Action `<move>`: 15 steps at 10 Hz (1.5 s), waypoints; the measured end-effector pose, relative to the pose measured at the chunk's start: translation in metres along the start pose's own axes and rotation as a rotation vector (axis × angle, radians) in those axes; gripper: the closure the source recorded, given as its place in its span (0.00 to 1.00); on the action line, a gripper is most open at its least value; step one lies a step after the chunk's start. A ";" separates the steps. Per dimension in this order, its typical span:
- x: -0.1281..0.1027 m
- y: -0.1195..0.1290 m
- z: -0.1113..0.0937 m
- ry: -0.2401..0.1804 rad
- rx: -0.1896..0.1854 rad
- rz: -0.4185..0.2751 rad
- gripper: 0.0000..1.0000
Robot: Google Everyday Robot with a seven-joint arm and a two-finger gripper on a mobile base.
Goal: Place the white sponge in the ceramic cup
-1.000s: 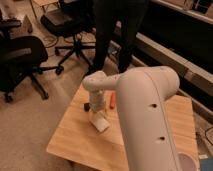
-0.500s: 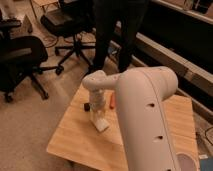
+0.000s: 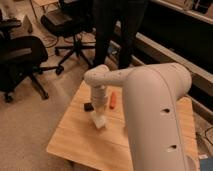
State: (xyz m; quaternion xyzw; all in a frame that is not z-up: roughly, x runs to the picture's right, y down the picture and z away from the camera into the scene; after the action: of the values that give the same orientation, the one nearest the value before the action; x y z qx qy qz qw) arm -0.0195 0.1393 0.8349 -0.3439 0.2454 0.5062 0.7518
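Note:
My gripper points straight down over the left middle of the wooden table, at the end of my big white arm. The white sponge, a small pale block, is right under the gripper's tip and touches it; I cannot tell whether it rests on the table or hangs just above it. The ceramic cup is partly in view at the bottom right edge of the table; my arm hides the right part of the table.
A small black gadget lies on the table just left of the gripper. A small orange object lies just right of it. Black office chairs and a standing person are behind the table.

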 end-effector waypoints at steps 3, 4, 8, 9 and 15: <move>0.017 -0.016 -0.045 -0.066 0.028 0.058 1.00; 0.030 -0.022 -0.065 -0.088 0.040 0.087 1.00; 0.097 -0.026 -0.097 -0.127 0.014 0.196 1.00; 0.108 -0.029 -0.102 -0.136 0.010 0.218 1.00; 0.150 -0.114 -0.124 -0.189 0.040 0.396 1.00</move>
State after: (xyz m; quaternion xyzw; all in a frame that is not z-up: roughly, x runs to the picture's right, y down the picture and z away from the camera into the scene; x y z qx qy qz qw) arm 0.1387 0.1052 0.6781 -0.2249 0.2467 0.6690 0.6640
